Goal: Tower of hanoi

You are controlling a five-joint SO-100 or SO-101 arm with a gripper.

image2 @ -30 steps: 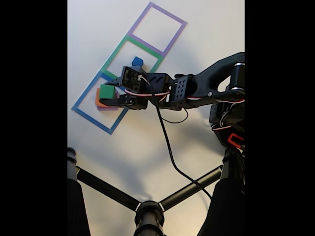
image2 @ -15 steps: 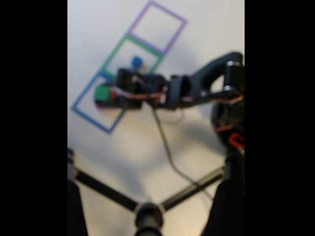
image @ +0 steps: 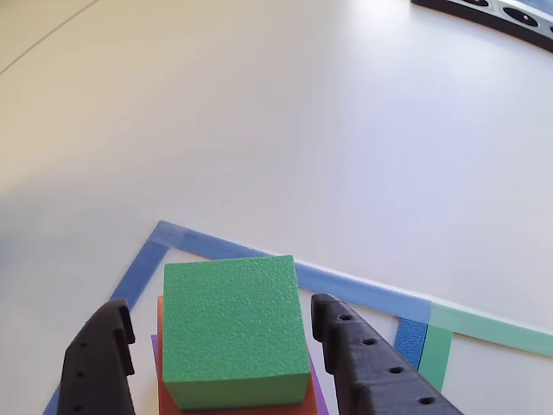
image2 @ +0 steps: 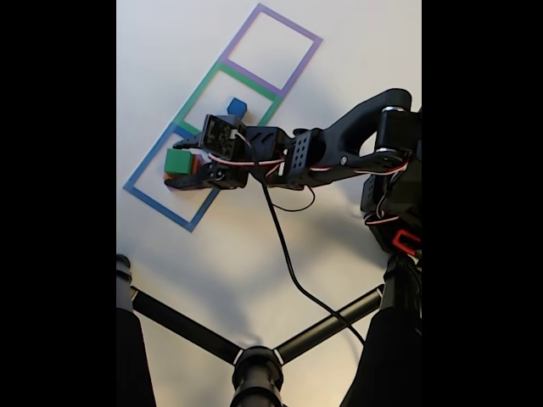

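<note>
The tower of hanoi stack stands inside the blue tape square [image: 225, 251]. In it the green cube [image: 233, 328] [image2: 177, 160] sits on the orange block [image: 233, 408], over a purple slab [image: 318, 393] that only shows at the edges. My gripper [image: 218, 307] [image2: 178, 163] is open and straddles the green cube. Its right finger [image: 371, 363] is close against the cube, and a gap remains at the left finger [image: 99, 363]. The small blue cube [image2: 237, 106] lies apart in the green tape square [image2: 204, 80].
A purple tape square [image2: 293, 27] lies beyond the green one. Black tripod legs [image2: 254, 365] cross the lower part of the fixed view. A black cable [image2: 288, 254] hangs from the arm. The arm's base [image2: 399, 212] stands at the right.
The arm has reached further left and lower, and the fingers have opened around the green cube. The blue cube has not moved.
</note>
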